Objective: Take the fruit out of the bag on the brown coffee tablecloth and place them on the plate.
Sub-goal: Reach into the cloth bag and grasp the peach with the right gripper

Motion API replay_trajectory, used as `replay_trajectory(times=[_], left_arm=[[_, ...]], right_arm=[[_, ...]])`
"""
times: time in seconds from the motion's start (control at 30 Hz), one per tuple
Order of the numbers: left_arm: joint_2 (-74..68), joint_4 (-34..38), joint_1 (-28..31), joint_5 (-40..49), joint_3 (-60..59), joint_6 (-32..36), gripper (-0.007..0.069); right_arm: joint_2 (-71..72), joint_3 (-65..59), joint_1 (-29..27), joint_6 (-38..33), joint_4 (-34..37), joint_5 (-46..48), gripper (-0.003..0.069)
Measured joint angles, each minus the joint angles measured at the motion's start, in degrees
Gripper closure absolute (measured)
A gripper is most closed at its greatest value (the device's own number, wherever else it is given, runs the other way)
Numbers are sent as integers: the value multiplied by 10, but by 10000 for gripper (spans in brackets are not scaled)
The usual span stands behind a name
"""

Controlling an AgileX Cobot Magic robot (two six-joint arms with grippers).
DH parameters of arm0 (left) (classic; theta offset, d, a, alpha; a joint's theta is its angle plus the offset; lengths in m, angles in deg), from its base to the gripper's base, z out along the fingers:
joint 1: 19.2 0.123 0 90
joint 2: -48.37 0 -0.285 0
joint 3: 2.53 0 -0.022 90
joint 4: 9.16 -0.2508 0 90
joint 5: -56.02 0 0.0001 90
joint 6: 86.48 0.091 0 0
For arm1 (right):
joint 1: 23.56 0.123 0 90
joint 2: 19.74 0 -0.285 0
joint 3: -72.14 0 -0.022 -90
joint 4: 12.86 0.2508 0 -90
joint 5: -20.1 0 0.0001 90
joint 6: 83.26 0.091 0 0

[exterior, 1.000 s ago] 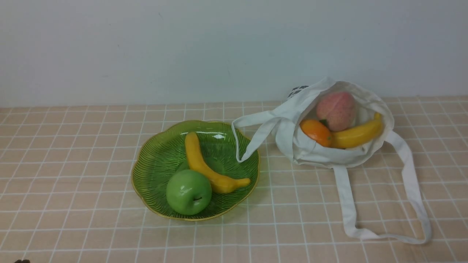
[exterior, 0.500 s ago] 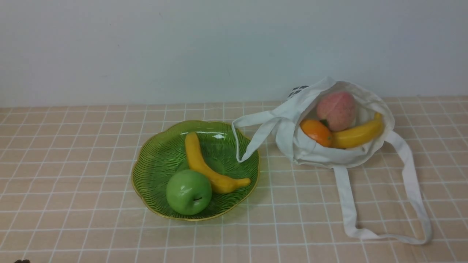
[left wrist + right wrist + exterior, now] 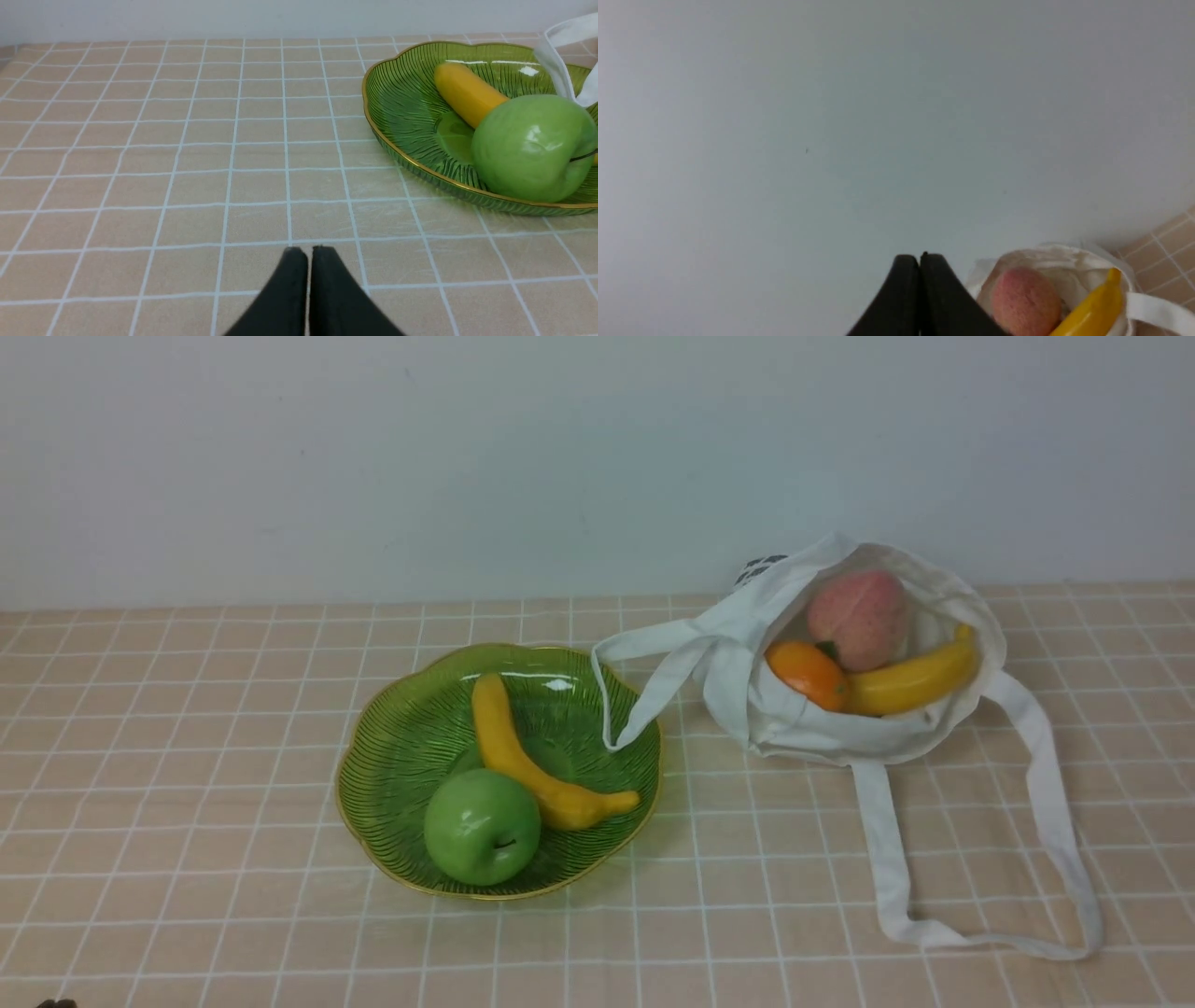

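The white cloth bag (image 3: 840, 728) lies open at the right on the brown coffee tablecloth (image 3: 187, 709). Inside it sit a pink-red peach (image 3: 859, 616), a small orange (image 3: 808, 674) and a yellow banana (image 3: 910, 679). The green plate (image 3: 401, 747) left of the bag holds a second banana (image 3: 523, 761) and a green apple (image 3: 482, 826). One bag strap (image 3: 644, 686) rests over the plate's rim. My left gripper (image 3: 307, 252) is shut and empty, low over the cloth, left of the plate (image 3: 402, 102). My right gripper (image 3: 920, 257) is shut and empty, high up and still well away from the peach (image 3: 1024, 298) and banana (image 3: 1094, 308).
A plain pale wall (image 3: 467, 467) stands close behind the table. The bag's other strap (image 3: 980, 933) loops out over the cloth toward the front right.
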Motion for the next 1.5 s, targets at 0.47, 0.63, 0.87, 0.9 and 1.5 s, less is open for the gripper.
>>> replay_trajectory(times=[0.47, 0.63, 0.87, 0.9, 1.5], left_arm=[[0, 0, 0, 0, 0, 0, 632], [0, 0, 0, 0, 0, 0, 632], [0, 0, 0, 0, 0, 0, 632], [0, 0, 0, 0, 0, 0, 632], [0, 0, 0, 0, 0, 0, 632]], right_arm=[[-530, 321, 0, -132, -160, 198, 669], [-701, 441, 9, -133, -184, 227, 646], [-850, 566, 60, -122, -256, 244, 517], [-877, 589, 64, -107, -268, 245, 459], [-1027, 632, 69, -71, -204, 152, -10]])
